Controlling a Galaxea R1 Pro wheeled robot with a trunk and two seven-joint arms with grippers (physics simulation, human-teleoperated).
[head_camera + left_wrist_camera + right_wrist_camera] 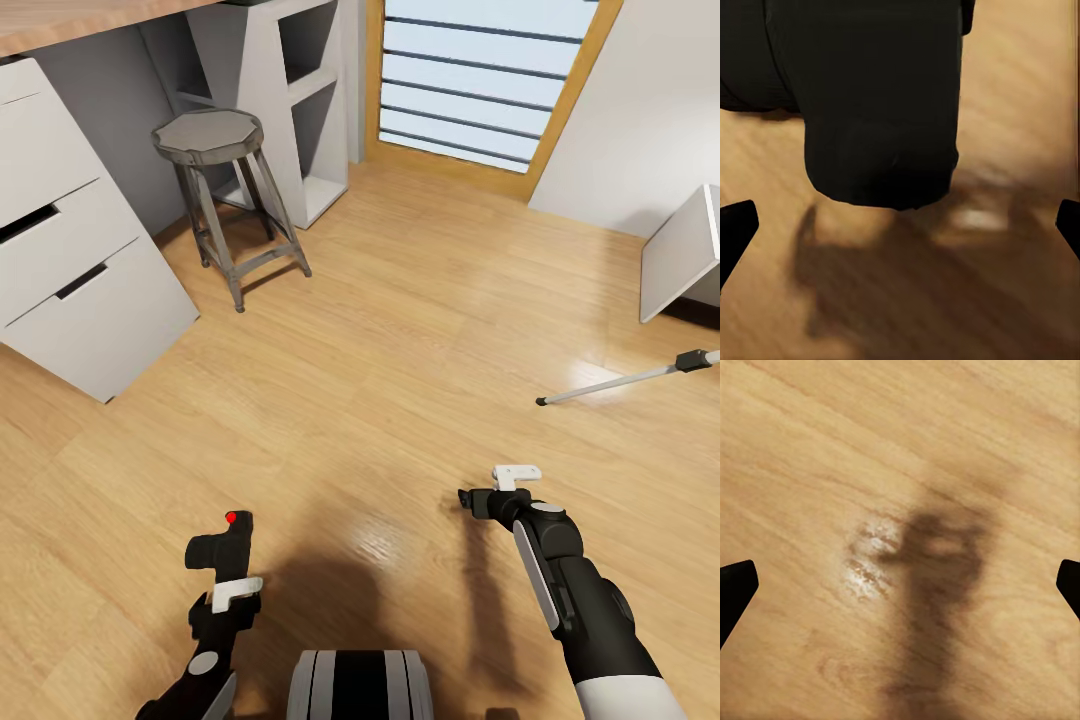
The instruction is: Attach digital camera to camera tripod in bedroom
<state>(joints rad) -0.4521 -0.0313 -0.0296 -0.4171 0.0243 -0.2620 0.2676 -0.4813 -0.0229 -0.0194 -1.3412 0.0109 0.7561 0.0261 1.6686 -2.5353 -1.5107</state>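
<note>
Head view, left to right: white drawer unit, grey stool and wood-framed window line the far side of the light wood floor. The left tool is open at the digital camera, red button uppermost. The right tool hangs over bare floor, fingers apart, with one leg of the camera tripod slanting beyond it toward the floor's right edge.

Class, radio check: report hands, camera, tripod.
Left hand open at black boxy camera with red button. Right hand open, empty. Thin silver tripod leg ahead right.
</note>
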